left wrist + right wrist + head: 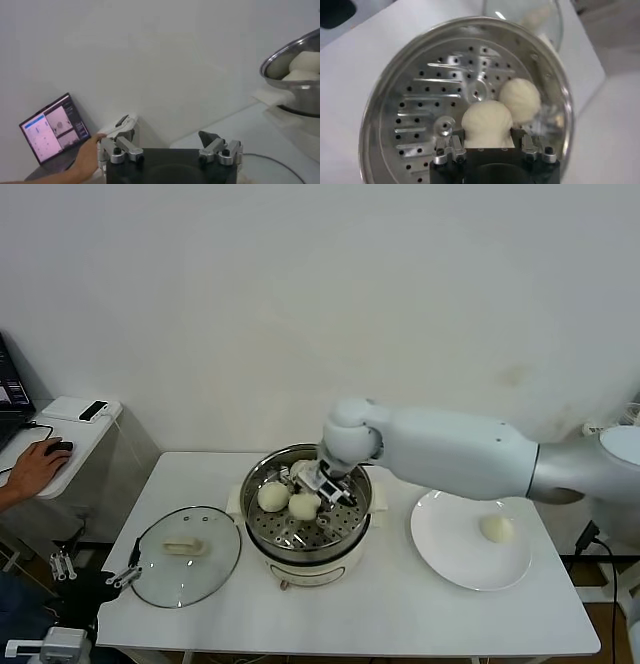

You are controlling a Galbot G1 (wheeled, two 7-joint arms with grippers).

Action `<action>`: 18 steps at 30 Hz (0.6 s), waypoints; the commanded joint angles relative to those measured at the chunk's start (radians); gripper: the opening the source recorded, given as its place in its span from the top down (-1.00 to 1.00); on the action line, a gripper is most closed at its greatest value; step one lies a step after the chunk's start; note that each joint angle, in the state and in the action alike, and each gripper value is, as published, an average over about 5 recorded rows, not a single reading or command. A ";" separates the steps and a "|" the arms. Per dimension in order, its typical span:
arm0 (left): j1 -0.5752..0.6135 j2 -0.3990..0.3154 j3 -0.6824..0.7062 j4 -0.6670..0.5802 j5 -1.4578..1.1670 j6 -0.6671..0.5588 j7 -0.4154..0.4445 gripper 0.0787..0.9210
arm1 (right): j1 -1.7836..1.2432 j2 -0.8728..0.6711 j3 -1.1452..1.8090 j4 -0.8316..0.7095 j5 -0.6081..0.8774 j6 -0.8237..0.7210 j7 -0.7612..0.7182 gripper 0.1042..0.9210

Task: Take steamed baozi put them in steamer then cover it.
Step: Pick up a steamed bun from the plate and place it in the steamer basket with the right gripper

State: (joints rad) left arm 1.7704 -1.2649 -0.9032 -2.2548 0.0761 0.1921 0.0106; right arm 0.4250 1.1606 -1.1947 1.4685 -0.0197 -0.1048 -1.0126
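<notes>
The steamer (312, 560) stands mid-table; its perforated tray shows in the right wrist view (427, 90). My right gripper (322, 488) reaches down into it and is shut on a baozi (487, 124), held just over the tray. A second baozi (521, 98) lies on the tray beside it, and both show in the head view (272, 497). Another baozi (496, 528) sits on the white plate (450, 559) at the right. A fourth is partly hidden behind my right gripper. The glass cover (210, 569) lies flat on the table left of the steamer. My left gripper (165, 139) is open and parked by the table's left front corner (98, 582).
A small side table at the far left holds a laptop (52, 127), and a person's hand (35, 467) rests on a mouse there. The steamer's rim (292, 55) shows to the left gripper's side. A white wall stands behind the table.
</notes>
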 commanded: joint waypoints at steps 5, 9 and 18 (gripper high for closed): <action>0.003 -0.004 -0.008 -0.003 0.000 -0.002 0.000 -0.77 | -0.014 0.037 -0.050 0.025 -0.062 0.163 -0.002 -0.18; 0.006 -0.007 -0.009 -0.003 0.000 -0.003 -0.001 -0.77 | -0.014 0.035 -0.051 0.038 -0.062 0.164 -0.005 -0.18; 0.004 -0.006 -0.008 -0.002 0.000 -0.004 -0.001 -0.77 | 0.000 0.007 -0.028 0.049 -0.048 0.160 -0.006 -0.34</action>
State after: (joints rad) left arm 1.7761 -1.2729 -0.9124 -2.2574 0.0759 0.1882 0.0101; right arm 0.4214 1.1740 -1.2279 1.5090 -0.0628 0.0265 -1.0194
